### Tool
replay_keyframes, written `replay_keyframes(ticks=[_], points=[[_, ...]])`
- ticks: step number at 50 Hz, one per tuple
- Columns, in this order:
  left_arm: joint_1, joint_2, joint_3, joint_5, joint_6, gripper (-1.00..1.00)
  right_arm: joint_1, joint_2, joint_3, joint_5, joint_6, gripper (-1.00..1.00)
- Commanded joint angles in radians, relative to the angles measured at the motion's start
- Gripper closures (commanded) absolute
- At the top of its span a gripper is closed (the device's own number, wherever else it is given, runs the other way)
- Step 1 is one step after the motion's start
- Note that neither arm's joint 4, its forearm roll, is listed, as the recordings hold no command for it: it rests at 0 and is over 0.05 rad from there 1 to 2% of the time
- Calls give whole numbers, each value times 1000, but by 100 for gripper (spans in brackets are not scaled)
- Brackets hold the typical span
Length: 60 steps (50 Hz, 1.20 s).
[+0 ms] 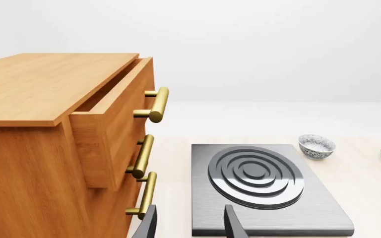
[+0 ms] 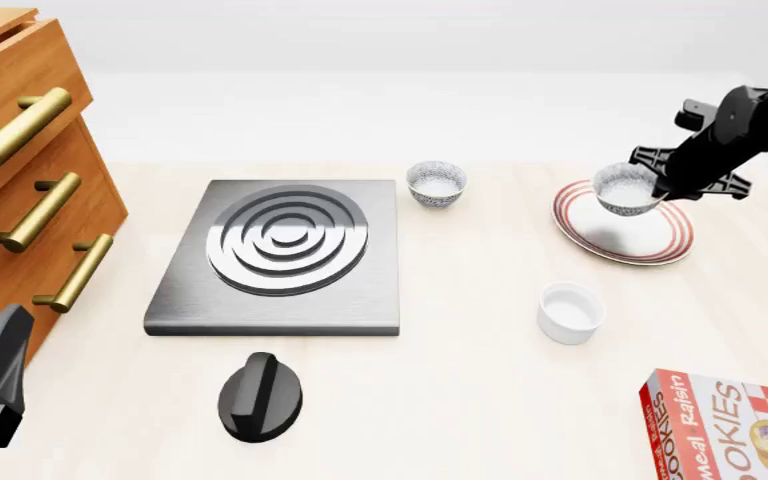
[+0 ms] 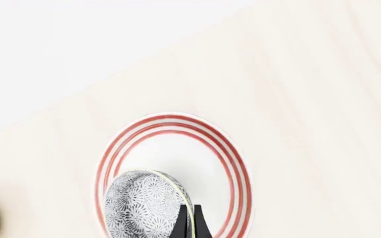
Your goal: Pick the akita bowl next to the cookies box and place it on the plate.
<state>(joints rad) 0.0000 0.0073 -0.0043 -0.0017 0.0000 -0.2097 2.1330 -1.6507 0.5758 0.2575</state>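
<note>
Two akita bowls [image 2: 626,187] [image 2: 436,183], one plate [image 2: 651,240].

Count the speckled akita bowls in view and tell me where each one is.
2. One akita bowl is held by the right gripper over the plate; the other bowl stands on the table beside the stove plate's far right corner.

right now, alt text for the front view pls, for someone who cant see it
The right gripper holds an akita bowl above the red-ringed plate. A second speckled bowl stands beside a stove plate, with a white cup nearer the camera.
</note>
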Motion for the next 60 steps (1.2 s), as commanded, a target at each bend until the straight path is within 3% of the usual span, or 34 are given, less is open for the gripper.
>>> replay_keyframes(ticks=[1,50,51,60], points=[[0,0,0,0,0,-100,-2,20,-20,-1,0,100],[0,0,0,0,0,-100,-9,51,-27,3,-25,100],[0,0,0,0,0,-100,-8,50,-26,2,-24,-100],[0,0,0,0,0,-100,9,18,-15,-1,-6,-100]])
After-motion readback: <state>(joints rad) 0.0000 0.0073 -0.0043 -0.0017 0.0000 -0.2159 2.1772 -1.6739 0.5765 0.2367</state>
